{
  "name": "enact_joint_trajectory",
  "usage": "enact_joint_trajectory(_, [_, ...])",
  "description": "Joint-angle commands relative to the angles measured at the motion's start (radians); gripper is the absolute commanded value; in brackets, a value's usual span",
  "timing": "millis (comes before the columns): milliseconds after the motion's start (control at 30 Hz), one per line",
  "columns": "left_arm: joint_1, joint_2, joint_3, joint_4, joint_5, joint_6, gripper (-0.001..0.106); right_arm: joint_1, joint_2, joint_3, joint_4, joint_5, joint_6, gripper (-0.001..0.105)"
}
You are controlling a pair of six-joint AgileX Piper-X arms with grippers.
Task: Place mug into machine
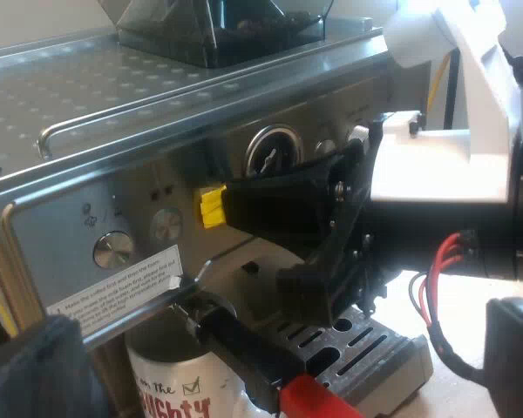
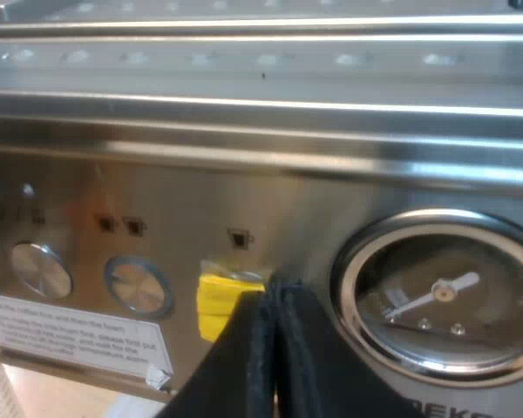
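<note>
A pale table carries the espresso machine, its bean hopper on the top plate. The mug, white with printed lettering, already stands upright in the machine's bay by the slotted drip tray; its foot is hidden. It sits right under the metal holder, whose dark, red-ended handle juts out over the rim toward four o'clock.

My left gripper hangs before the machine with fingers spread wide, holding nothing. The mug lies just ahead of them, at six o'clock from the yellow tab on the front panel.

My right gripper has its fingers pressed together, empty, tips at the edge of that tab, the pressure gauge at three o'clock from them. Whether they press it I cannot tell.

I judge the placing done. The left arm is nearer the mug, should it need straightening.
</note>
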Motion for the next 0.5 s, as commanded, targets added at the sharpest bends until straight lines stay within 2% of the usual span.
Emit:
enact_joint_trajectory(33, [-0.004, -0.007, -0.007, -0.003, 0.003, -0.001, 0.093, -0.013, 0.022, -0.008, 0.02, 0.097, -0.016, 0.0])
enact_joint_trajectory(267, [-0.004, -0.007, -0.007, -0.003, 0.003, -0.001, 0.093, 0.086, -0.028, -0.008, 0.063, 0.14, -0.016, 0.0])
enact_joint_trajectory(433, [-0.004, -0.007, -0.007, -0.003, 0.001, -0.001, 0.093, 0.128, -0.103, -0.006, 0.159, 0.128, -0.016, 0.0])
enact_joint_trajectory(500, [-0.004, -0.007, -0.007, -0.003, -0.001, -0.001, 0.093, 0.134, -0.131, -0.004, 0.205, 0.097, -0.016, 0.008])
